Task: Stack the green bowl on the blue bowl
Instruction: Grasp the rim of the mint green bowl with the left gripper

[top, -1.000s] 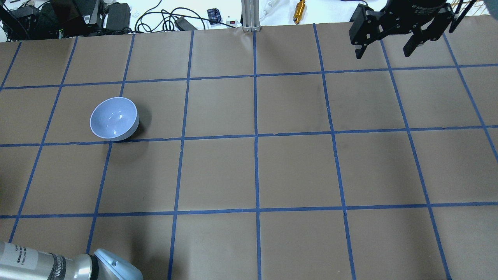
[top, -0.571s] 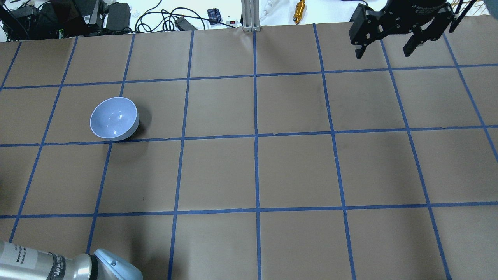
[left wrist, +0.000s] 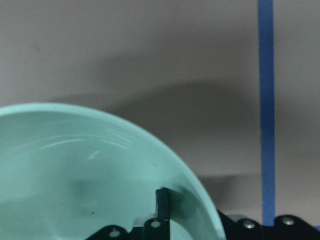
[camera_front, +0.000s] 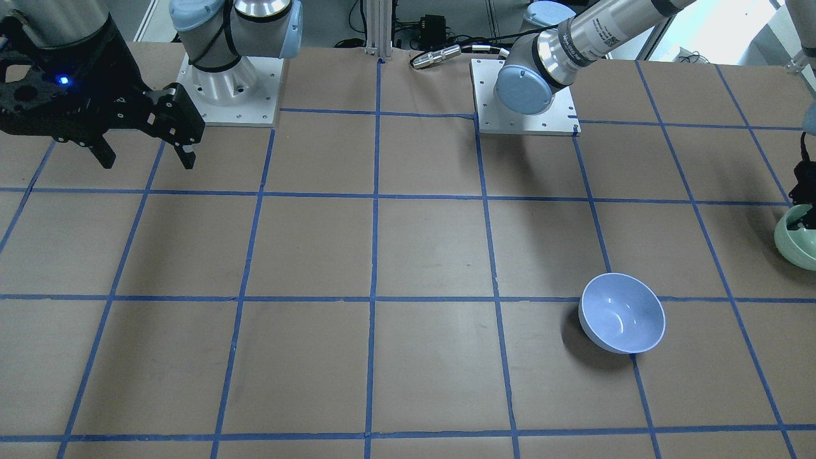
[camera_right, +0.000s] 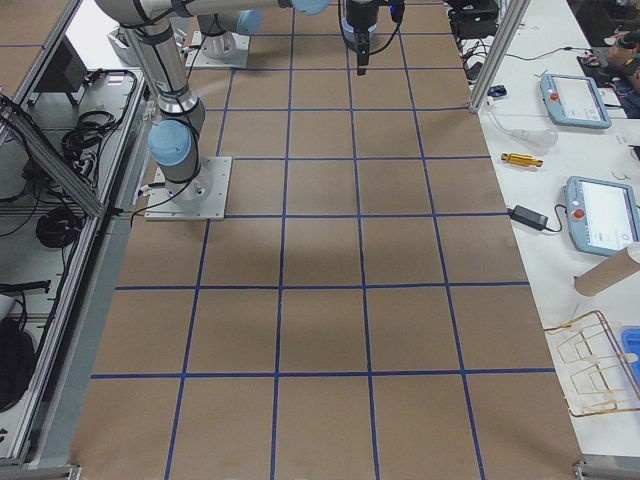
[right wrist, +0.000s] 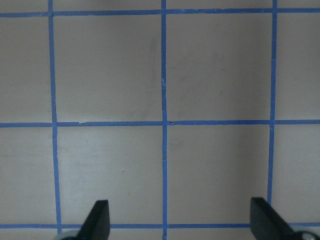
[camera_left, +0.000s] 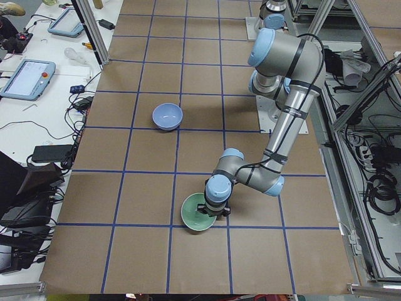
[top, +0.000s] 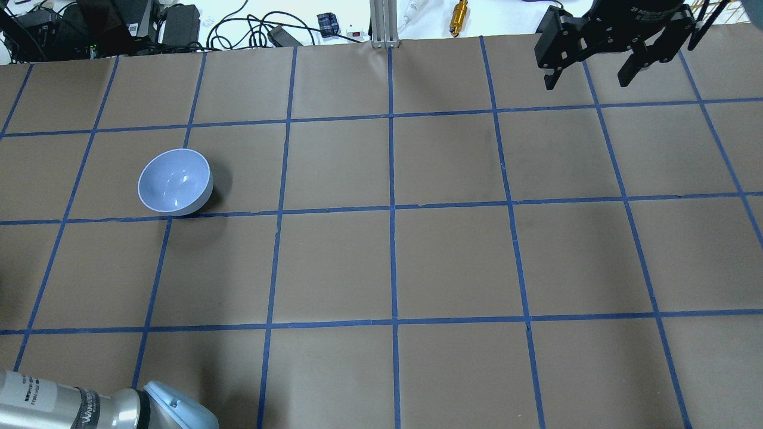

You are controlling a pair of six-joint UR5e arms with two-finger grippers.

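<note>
The green bowl (camera_left: 195, 216) sits at the table's left end, also at the right edge of the front-facing view (camera_front: 797, 245). My left gripper (camera_left: 213, 210) is over its rim. In the left wrist view the bowl (left wrist: 75, 175) fills the lower left, one finger (left wrist: 161, 202) is inside against the wall, the other is hidden outside it, and the jaws are closing on the rim. The blue bowl (top: 175, 182) stands upright and empty, a few squares away (camera_left: 167, 116). My right gripper (top: 590, 74) is open and empty, high over the far right.
The brown paper table (top: 393, 262) has a blue tape grid. Cables, boxes and a brass part (top: 459, 15) lie beyond its far edge. The left arm's elbow (top: 167, 411) shows at the near left. Both arm bases (camera_front: 526, 95) stand on the robot's side.
</note>
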